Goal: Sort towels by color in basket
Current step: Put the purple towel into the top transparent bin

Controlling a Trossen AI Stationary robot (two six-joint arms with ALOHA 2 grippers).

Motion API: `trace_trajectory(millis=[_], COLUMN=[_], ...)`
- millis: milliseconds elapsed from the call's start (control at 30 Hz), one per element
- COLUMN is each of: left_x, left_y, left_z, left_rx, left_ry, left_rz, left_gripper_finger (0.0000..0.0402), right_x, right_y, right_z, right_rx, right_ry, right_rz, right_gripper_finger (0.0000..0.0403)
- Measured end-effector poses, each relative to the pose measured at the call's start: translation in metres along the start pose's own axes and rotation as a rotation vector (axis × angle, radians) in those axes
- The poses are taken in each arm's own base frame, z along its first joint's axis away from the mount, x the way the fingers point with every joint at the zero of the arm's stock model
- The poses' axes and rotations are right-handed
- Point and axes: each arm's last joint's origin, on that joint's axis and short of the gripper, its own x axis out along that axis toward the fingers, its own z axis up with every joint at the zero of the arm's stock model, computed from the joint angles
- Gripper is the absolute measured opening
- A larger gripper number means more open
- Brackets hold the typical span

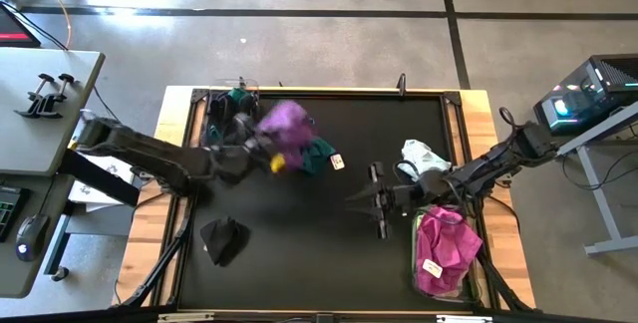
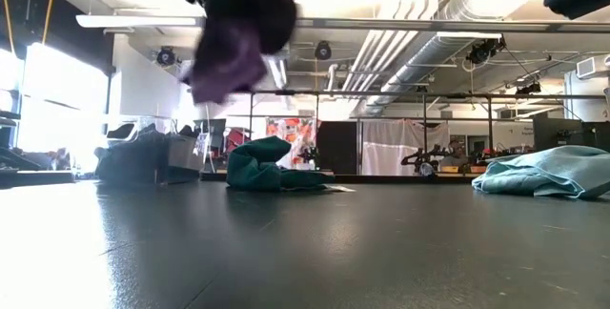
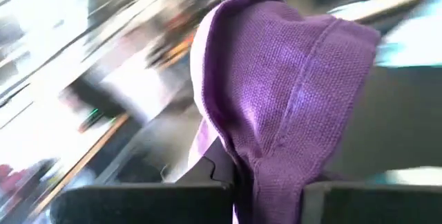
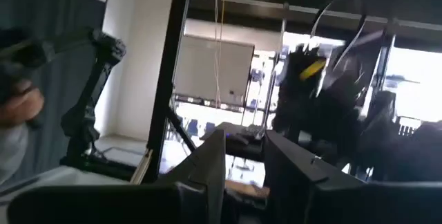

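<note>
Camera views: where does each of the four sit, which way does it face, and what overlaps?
High: overhead, straight down on the table; both arms show.
Low: table height, level into the room; left arm enters from above.
Left wrist: on the left arm, past the left gripper shut on the purple towel.
Right wrist: on the right arm, past the right gripper, across the table.
Shared: purple towel and teal towel in high and low.
</note>
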Motion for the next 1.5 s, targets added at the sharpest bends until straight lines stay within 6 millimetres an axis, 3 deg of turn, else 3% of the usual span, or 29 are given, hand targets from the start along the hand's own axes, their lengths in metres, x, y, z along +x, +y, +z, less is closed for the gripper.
trace_trajectory(millis=[133,300,467,767,1067,1267,1500], left_x=[-0.004,0.003,0.017,0.043,0.08,0.09,0.083], left_y=[0.048,0.1,0.127,0.144,0.125,0.114,0.121], left_z=[-0.005,-0.027,-0.062,-0.129,-0.171,-0.183,-0.174], left_rx=[-0.077,-0.12,-0.278,-0.521,-0.529,-0.464,-0.517], left_ry=[0.111,0.233,0.344,0.658,0.895,0.964,0.898], left_rz=[0.225,0.403,0.465,0.316,0.193,0.146,0.077], left_gripper_finger=[0.0009,0.0009,0.0009,0.001,0.0032,0.0083,0.0178], right_x=[0.001,0.002,0.002,0.002,0.002,0.002,0.002], right_y=[0.001,0.003,0.003,0.003,0.003,0.004,0.004], right_z=[-0.006,-0.013,-0.014,-0.014,-0.017,-0.02,-0.02], right_rx=[0.027,0.03,0.031,0.041,0.05,0.068,0.068], right_ry=[0.026,0.053,0.056,0.058,0.089,0.116,0.116], right_rz=[0.002,0.003,0.0,0.0,0.007,0.011,0.011], right_gripper_finger=[0.0094,0.0094,0.0094,0.0094,0.0094,0.0094,0.0094])
